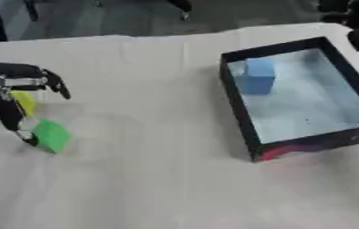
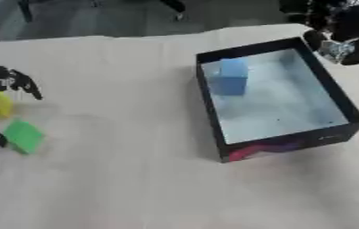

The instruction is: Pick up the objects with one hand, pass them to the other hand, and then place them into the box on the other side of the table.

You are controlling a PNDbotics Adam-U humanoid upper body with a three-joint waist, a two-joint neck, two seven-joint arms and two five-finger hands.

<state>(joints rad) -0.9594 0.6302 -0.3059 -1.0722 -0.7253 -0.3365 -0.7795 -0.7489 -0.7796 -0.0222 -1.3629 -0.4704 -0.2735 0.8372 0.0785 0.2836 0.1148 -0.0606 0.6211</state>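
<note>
- One item looks delivered: a light blue foam-like cube (image 1: 258,76) sits inside the black-walled rectangular box (image 1: 240,112), toward the box's 11 o'clock corner, close to its left wall.
- Two items look left to move: a bright green square block (image 1: 53,135) and a yellow block (image 1: 25,101), both on the table's left side, at about 9 o'clock from the table's middle, well apart from the box.
- The robot's left hand (image 1: 10,85) hangs over those two blocks with its fingers spread and curving downward. One dark finger reaches the left edge of the green block, and the yellow block lies between the fingers. Whether anything is actually pinched cannot be told; by my reading it is only beginning a grasp.
- The robot's right hand (image 2: 340,31) shows at the 1 o'clock corner, just past the box's far right corner. It is a dark mass there, and I cannot tell whether its fingers are spread or curled.
- Judged from this, the pick-up of the next block is in hand; the pass to the other hand and the drop into the box are not yet done.
- The cream cloth-covered table (image 1: 151,179) lies bare between the blocks and the box, so nothing blocks the handover path. The box's low left wall is the one thing to clear.
</note>
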